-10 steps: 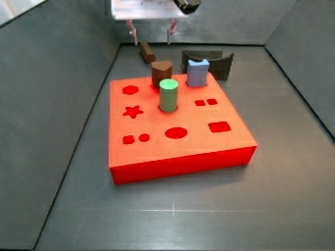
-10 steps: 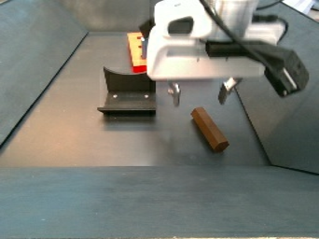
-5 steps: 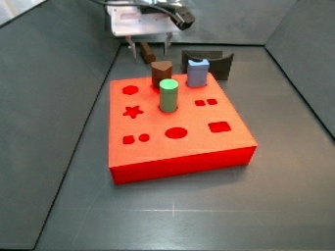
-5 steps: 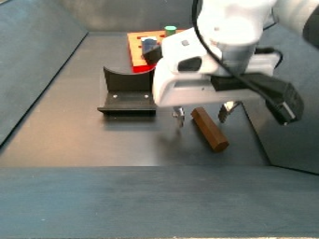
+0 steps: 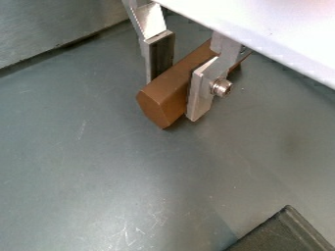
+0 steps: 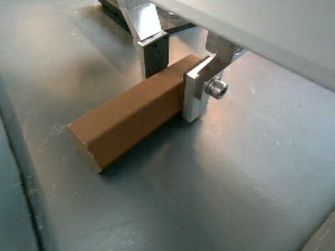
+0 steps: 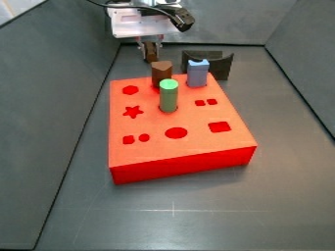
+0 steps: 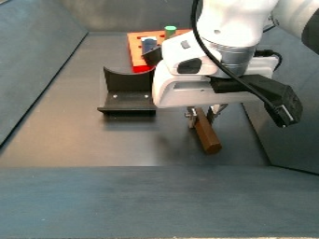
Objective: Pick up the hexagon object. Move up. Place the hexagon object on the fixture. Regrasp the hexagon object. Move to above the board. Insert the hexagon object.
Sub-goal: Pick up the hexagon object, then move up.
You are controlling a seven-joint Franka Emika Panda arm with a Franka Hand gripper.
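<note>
The hexagon object [image 6: 124,123], a long dark brown peg, lies flat on the grey floor and shows in both wrist views [image 5: 164,93] and in a side view [image 8: 204,133]. My gripper [image 6: 177,71] is down at the floor, closing, straddling one end of the peg [image 5: 181,74]. One finger [image 6: 199,88] sits against the peg's side; the dark pad [image 6: 155,57] of the other finger also sits against it. The fixture [image 8: 127,93] stands to the side of the gripper [image 8: 203,114]. The red board [image 7: 177,127] lies in front of the gripper [image 7: 148,46].
A green peg [image 7: 169,95], a stubby brown peg [image 7: 161,72] and a blue peg [image 7: 198,71] stand in the board. The fixture [image 7: 210,65] is just behind the board. Sloping grey walls [image 8: 44,84] close in the floor.
My gripper has come down from above the floor and now has its fingers on either side of the lying peg. The peg has turned slightly.
</note>
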